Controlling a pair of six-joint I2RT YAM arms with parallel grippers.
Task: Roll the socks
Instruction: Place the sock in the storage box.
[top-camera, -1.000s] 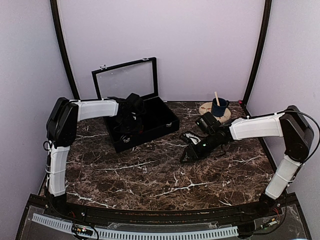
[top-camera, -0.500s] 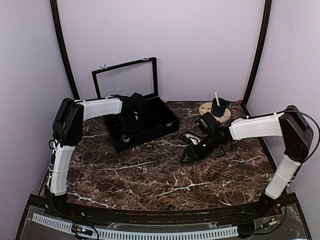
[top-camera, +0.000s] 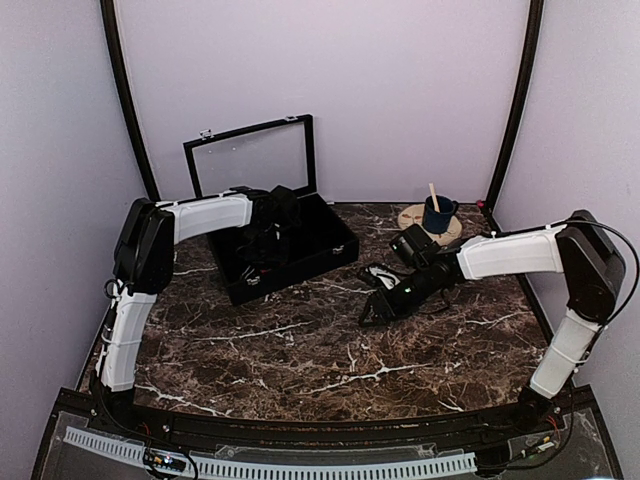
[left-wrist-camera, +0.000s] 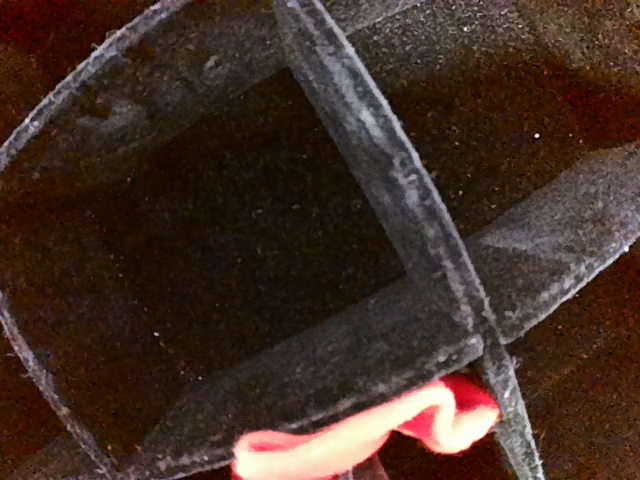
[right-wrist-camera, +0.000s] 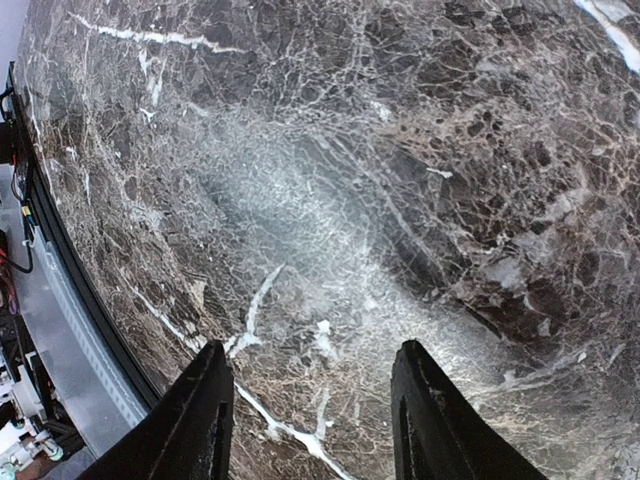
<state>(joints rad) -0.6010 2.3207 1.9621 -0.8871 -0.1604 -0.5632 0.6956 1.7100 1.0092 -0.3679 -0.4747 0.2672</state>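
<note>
Left gripper (top-camera: 255, 262): black two-finger gripper on the white left arm, reaching down into the case; its fingers are not showing in the wrist view, but it is standing closed, apparently pinching the sock fabric at its tip.
Case (top-camera: 290, 280): black rectangular box with a glass-paned lid standing open, sitting at the back left of the counter; grey felt dividers (left-wrist-camera: 400, 220) are splitting its inside into compartments.
Socks (left-wrist-camera: 350, 440): small red fabric with a white band, bunching at the lower edge of the left wrist view, lying over a divider crossing inside the case.
Counter (top-camera: 300, 350): dark brown marble with white veins, carrying everything.
Right gripper (right-wrist-camera: 312, 350): black fingers standing apart with nothing between them, hovering low over bare marble right of the case.
Mug (top-camera: 437, 213): dark blue, holding a wooden stick, sitting on a round wooden disc (top-camera: 410, 215) at the back right.
</note>
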